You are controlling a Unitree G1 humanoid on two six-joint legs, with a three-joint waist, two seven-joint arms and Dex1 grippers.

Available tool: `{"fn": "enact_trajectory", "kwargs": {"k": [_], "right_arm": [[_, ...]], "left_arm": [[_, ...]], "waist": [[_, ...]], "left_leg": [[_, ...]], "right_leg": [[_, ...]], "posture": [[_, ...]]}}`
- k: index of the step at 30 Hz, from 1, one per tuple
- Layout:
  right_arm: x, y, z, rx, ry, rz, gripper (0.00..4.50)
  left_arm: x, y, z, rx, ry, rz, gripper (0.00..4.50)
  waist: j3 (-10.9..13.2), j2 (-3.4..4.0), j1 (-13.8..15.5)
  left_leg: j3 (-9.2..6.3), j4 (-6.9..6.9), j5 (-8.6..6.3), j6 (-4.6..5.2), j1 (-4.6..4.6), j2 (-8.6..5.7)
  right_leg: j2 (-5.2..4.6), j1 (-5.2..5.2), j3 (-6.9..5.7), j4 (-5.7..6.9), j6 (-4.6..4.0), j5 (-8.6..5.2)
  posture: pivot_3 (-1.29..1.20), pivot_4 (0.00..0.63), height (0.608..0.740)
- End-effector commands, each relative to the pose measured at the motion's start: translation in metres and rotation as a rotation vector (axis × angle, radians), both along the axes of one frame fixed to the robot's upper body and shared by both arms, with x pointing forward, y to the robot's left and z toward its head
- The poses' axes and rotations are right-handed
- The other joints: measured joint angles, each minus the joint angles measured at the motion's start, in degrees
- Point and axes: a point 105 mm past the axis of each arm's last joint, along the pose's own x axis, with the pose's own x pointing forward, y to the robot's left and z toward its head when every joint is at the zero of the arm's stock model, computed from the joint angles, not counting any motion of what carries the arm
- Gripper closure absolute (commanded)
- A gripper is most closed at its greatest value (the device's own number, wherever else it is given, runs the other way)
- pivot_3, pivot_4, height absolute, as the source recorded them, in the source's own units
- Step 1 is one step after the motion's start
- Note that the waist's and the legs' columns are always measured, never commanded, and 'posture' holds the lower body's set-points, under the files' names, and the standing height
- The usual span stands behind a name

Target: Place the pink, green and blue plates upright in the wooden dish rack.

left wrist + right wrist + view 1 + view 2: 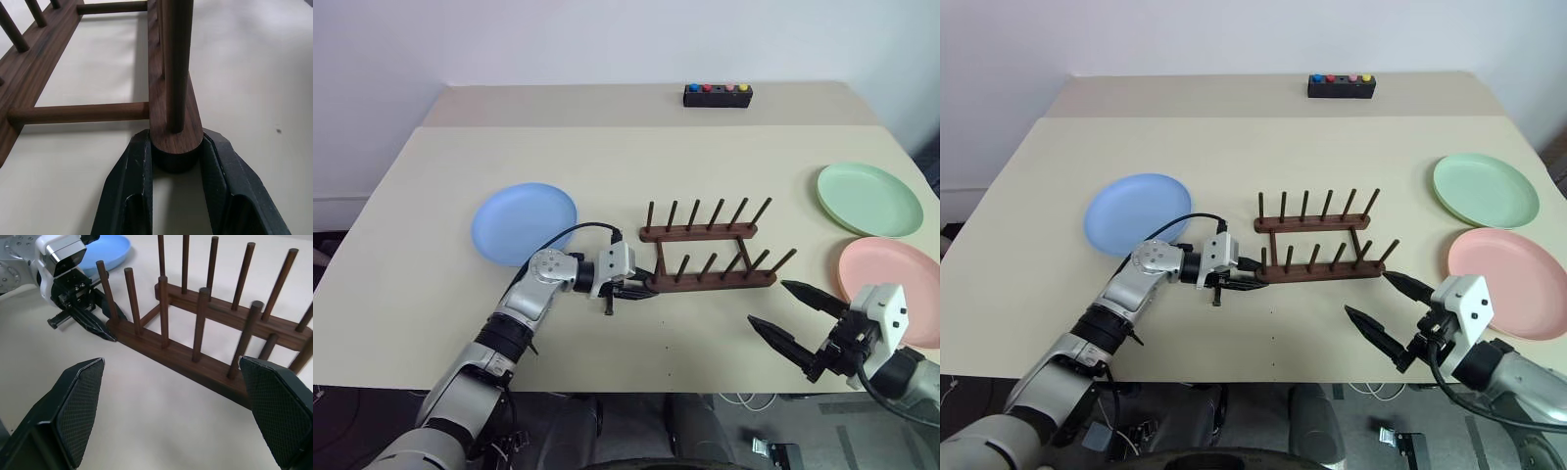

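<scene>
Left wrist view shows the rack's (168, 98) near rail end wedged between the left gripper's (177, 169) two fingers, which clamp its rounded tip, likely to steady or shift the rack before loading. All three plates lie flat on the table (431, 196): blue (524, 222) left of the rack, green (869, 199) and pink (891, 284) right, while the right gripper (786, 315) hangs spread wide and empty near the rack's other end.

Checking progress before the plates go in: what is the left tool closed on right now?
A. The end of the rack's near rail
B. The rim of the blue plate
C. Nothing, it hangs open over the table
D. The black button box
A: the left tool has its two black fingers clamped on either side of the rounded end of the wooden dish rack's near rail.
</scene>
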Motion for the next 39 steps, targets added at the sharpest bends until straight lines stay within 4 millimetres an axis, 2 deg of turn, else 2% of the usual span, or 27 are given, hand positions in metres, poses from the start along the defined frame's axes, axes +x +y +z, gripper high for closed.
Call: {"fn": "enact_trajectory", "kwargs": {"k": [1, 9, 14, 19, 21, 22, 26, 30, 33, 36, 39], "right_arm": [[-0.008, 0.006, 0.013, -0.011, -0.057, 0.003, 0.0], [-0.015, 0.002, 0.01, -0.017, -0.052, -0.047, 0.0], [-0.011, 0.003, 0.008, -0.016, -0.052, -0.043, 0.0], [-0.008, 0.001, 0.005, -0.018, -0.047, -0.038, 0.0], [-0.008, 0.001, 0.003, -0.026, -0.039, -0.039, 0.0], [-0.007, 0.001, 0.001, -0.03, -0.033, -0.04, 0.0], [-0.007, -0.002, -0.003, -0.04, -0.014, -0.052, 0.0], [-0.007, -0.013, -0.011, -0.079, 0.023, -0.104, 0.0], [-0.005, -0.032, -0.028, -0.176, 0.079, -0.191, 0.89], [-0.004, -0.037, -0.033, -0.188, 0.093, -0.21, 2.41], [-0.002, -0.038, -0.036, -0.202, 0.096, -0.213, 3.91]], "left_arm": [[-0.005, -0.011, -0.003, 0.011, 0.002, -0.053, 3.75], [0.001, -0.024, -0.004, 0.017, -0.003, -0.075, 3.75], [0.002, -0.031, -0.001, 0.012, 0.002, -0.082, 3.75], [0.004, -0.028, 0.0, 0.005, 0.008, -0.063, 3.75], [0.005, -0.027, 0.001, -0.008, 0.022, -0.046, 2.7], [0.006, -0.026, 0.003, -0.016, 0.021, -0.037, 2.36], [0.009, -0.023, 0.009, -0.054, 0.034, -0.007, 0.46], [0.006, -0.007, 0.02, -0.111, 0.07, 0.031, 0.46], [-0.006, 0.009, 0.02, -0.115, 0.107, 0.036, 1.42], [-0.031, 0.016, 0.014, -0.078, 0.131, -0.025, 2.91], [-0.04, 0.013, 0.01, -0.052, 0.145, -0.015, 4.42]], "waist": [[0.0, 0.0, 0.0], [0.0, -0.03, 0.0], [0.0, -0.04, 0.1], [0.0, -0.04, 0.0], [0.0, -0.04, 0.0], [0.0, -0.04, 0.0], [0.0, -0.04, -0.1], [0.0, -0.04, -0.3], [0.0, -0.02, -0.3], [0.0, 0.02, -0.2], [0.0, 0.01, 0.1]], "left_leg": [[0.0, 0.01, 0.0, 0.0, 0.0, 0.0], [0.0, 0.06, -0.01, 0.01, -0.01, -0.03], [0.0, 0.08, -0.01, 0.01, -0.02, -0.03], [-0.01, 0.04, -0.01, 0.01, -0.02, -0.03], [-0.02, 0.04, -0.01, 0.01, -0.02, -0.03], [-0.02, 0.04, -0.01, 0.01, -0.02, -0.03], [-0.02, 0.02, -0.01, 0.01, -0.02, -0.03], [-0.02, -0.02, -0.01, 0.02, -0.04, -0.01], [-0.01, -0.07, -0.01, 0.01, -0.02, 0.0], [-0.01, -0.06, -0.01, 0.01, -0.03, 0.0], [-0.01, -0.02, -0.01, 0.01, -0.04, 0.0]], "right_leg": [[0.0, 0.0, 0.0, 0.0, 0.0, 0.0], [-0.02, 0.03, 0.0, -0.01, 0.11, -0.07], [-0.02, 0.03, 0.0, -0.01, 0.11, -0.07], [-0.02, 0.01, 0.0, -0.01, 0.09, -0.06], [-0.02, 0.01, 0.0, -0.01, 0.09, -0.05], [-0.02, 0.01, 0.0, -0.01, 0.09, -0.05], [-0.02, -0.02, 0.0, 0.0, 0.1, -0.05], [-0.02, -0.08, 0.0, 0.01, 0.04, -0.02], [-0.02, -0.08, 0.01, 0.01, 0.02, -0.01], [-0.02, -0.08, 0.01, 0.01, -0.06, -0.05], [-0.03, -0.06, 0.01, 0.01, -0.16, -0.11]], "posture": [[0.0, 0.15, 0.74], [0.0, 0.15, 0.74], [0.0, 0.15, 0.74], [0.0, 0.15, 0.74], [0.0, 0.15, 0.74], [0.0, 0.15, 0.74], [0.0, 0.15, 0.74], [0.0, 0.15, 0.74], [0.0, 0.15, 0.74], [0.0, 0.15, 0.74], [0.0, 0.15, 0.74]]}}
